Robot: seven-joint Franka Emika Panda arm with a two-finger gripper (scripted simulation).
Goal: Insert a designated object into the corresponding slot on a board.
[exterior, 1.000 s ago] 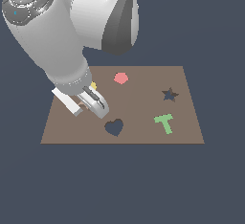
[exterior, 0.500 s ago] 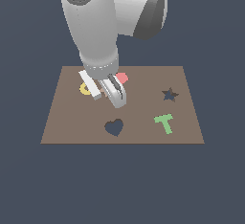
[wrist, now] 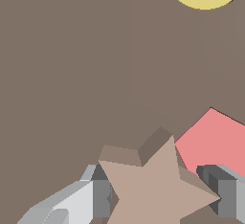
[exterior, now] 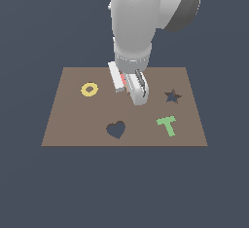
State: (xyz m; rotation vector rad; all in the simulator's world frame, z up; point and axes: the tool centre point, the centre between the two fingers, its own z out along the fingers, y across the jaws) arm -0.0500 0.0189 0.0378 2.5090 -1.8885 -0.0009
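Star (wrist: 160, 184), tan, flat, clamped between gripper (wrist: 162, 196) fingers above board (exterior: 73, 124), left of star slot (exterior: 172, 96). Probably light, rigid; best pinched across opposite edges, kept level.

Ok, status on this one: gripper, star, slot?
Gripper shut on star, above the board. Star slot open, off to the exterior view's right. Nothing blocking.

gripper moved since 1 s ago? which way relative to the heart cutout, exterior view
Yes. The gripper, shut on the star, shifted toward the exterior view's right: it was left of the heart cutout, now it is right of it, nearer the star slot.
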